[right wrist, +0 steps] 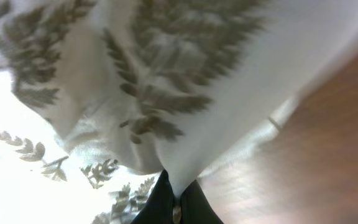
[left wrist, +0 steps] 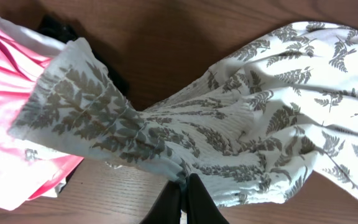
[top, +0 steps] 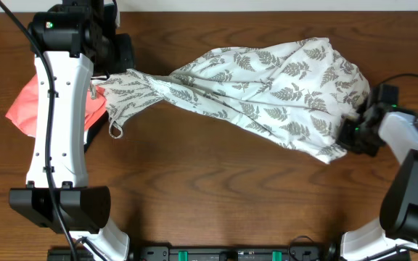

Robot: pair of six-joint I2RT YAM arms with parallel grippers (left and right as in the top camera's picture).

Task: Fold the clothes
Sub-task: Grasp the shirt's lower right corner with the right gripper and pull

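Overhead shows the dress (top: 252, 87) pulled into a long diagonal band across the wooden surface (top: 209, 196), narrow and bunched at the upper left and wide at the right. The left tool (top: 115, 69) meets the narrow end and the right tool (top: 350, 130) meets the wide end, but from above neither grip can be made out. A thin strap (top: 115, 130) hangs in a loop below the narrow end, and a pink garment (top: 27, 105) lies beside it, partly under the left arm. The left wrist view settles the grip: the left tool sits at the bottom edge, closed on a gathered ridge of the fern-print fabric. It also shows the dress's loose end spread over the pink garment, and a black garment (left wrist: 58, 28) peeking out behind that, which the overhead barely reveals. The right wrist view is almost filled with blurred white fabric and large leaf prints. At its bottom edge the right tool is pinched shut on a fold of the dress, with bare wood visible to the right.
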